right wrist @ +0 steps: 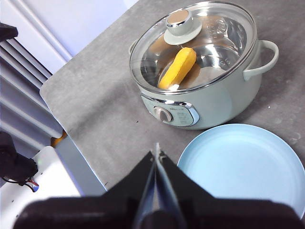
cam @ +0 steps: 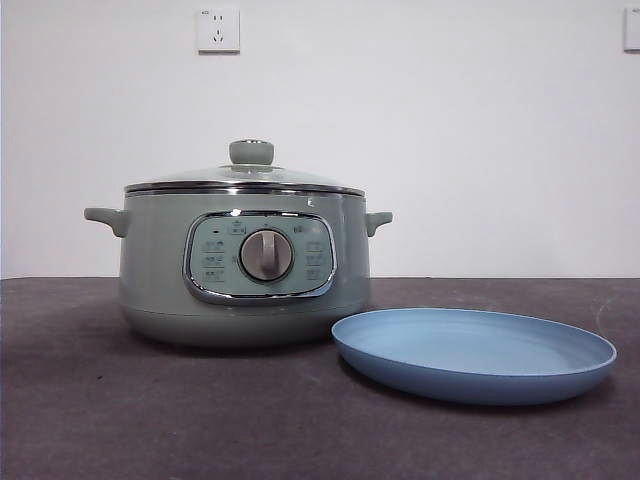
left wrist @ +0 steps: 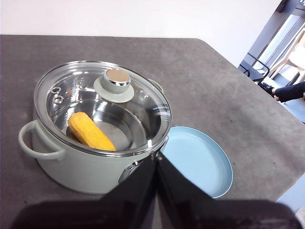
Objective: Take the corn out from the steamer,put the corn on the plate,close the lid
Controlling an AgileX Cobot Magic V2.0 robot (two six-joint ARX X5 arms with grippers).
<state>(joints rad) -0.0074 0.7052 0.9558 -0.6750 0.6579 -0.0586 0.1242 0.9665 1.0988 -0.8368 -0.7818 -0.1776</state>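
Note:
The sage-green steamer stands on the dark table with its glass lid seated on top. Through the glass, the yellow corn lies on the steel bottom inside. The light-blue plate rests empty on the table right beside the steamer. My left gripper is shut and holds nothing, up and back from the pot. My right gripper is also shut and empty, above the table near the plate. Neither arm shows in the front view.
A white wall with a socket stands behind the table. The table's edge runs close by the steamer in the right wrist view, with floor and equipment beyond. Dark grey tabletop spreads in front of the steamer.

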